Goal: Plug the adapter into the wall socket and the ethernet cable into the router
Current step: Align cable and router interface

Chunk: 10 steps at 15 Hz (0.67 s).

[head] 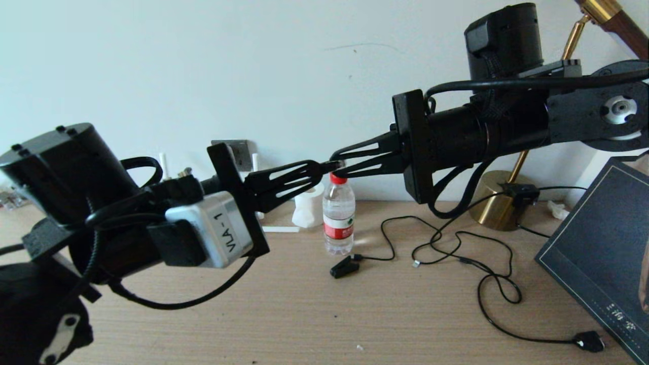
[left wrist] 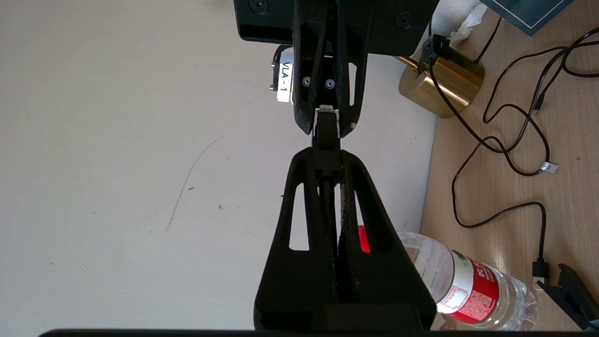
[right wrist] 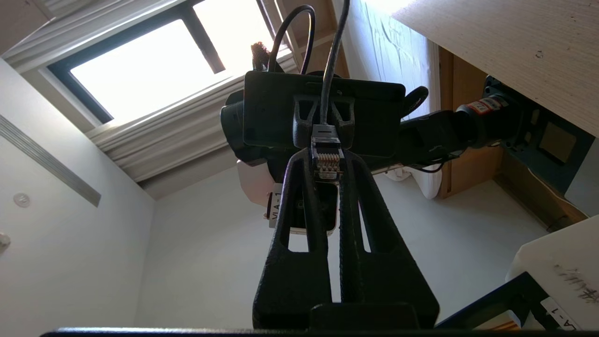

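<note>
Midair at frame centre, left gripper (head: pixel 318 170) and right gripper (head: pixel 338 165) meet tip to tip, both clenched on the ethernet cable (right wrist: pixel 326 161) plug, water bottle (head: pixel 338 218) below on wooden desk (head: pixel 304 314).

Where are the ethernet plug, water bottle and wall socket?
ethernet cable (right wrist: pixel 326 161): right wrist view, clear plug tip.
water bottle (head: pixel 338 218): head view, label.
wall socket (head: pixel 242 152): head view, plate face.

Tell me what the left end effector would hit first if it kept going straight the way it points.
Almost at once, the right end effector: the left end effector meets it tip to tip above the water bottle, both closed on the ethernet cable plug.
</note>
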Available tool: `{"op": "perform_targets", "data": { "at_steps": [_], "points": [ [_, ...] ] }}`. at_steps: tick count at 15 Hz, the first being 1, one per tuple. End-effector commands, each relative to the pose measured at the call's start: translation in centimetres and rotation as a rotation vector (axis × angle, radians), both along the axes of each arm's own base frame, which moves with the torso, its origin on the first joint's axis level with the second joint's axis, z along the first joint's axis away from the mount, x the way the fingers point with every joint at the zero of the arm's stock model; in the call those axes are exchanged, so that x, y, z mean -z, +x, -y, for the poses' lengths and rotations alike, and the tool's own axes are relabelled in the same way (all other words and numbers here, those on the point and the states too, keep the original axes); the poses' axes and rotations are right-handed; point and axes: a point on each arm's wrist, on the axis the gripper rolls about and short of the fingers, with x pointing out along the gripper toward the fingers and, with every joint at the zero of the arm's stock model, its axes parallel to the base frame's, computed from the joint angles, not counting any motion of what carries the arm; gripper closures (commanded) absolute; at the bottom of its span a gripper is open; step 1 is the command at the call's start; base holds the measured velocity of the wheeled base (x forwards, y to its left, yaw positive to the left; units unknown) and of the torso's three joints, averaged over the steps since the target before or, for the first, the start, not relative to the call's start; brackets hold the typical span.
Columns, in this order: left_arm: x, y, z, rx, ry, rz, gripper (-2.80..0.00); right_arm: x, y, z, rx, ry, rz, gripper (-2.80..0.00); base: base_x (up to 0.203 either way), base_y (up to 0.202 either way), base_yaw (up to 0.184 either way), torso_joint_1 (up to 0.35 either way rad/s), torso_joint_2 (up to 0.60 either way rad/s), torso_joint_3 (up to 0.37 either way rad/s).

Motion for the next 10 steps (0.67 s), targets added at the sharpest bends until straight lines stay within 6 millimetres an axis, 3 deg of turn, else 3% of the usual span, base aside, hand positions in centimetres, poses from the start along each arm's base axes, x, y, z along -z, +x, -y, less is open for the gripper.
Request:
{"op": "perform_targets", "data": {
  "at_steps": [1,2,3,6,10],
  "points": [
    [0.1,-0.2,-0.1,0.003,0.004,0.004,0.0,0.1,0.0,-0.1,-0.005,0.001,-0.01,0.0,0.0,0.0,0.0,0.0,0.0,0.0],
    [0.2,-0.4,-0.2,0.0,0.005,0.0,0.0,0.1,0.0,-0.1,-0.006,-0.001,0.0,0.0,0.0,0.0,0.0,0.0,0.0,0.0],
    [0.4,-0.6,-0.4,0.0,0.007,-0.014,0.0,0.1,0.0,0.0,-0.005,-0.003,0.018,-2.8,0.0,0.0,0.0,0.0,0.0,0.0],
    [1.9,-1.5,-1.0,0.016,-0.003,-0.148,0.0,0.5,-0.2,0.2,0.075,-0.04,0.035,-2.8,0.0,0.0,0.0,0.0,0.0,0.0],
    [4.6,-2.3,-1.7,0.052,-0.17,-0.673,0.0,0.0,-2.0,2.2,0.192,-0.091,0.147,-2.8,0.0,0.0,0.0,0.0,0.0,0.0]
  ]
}}
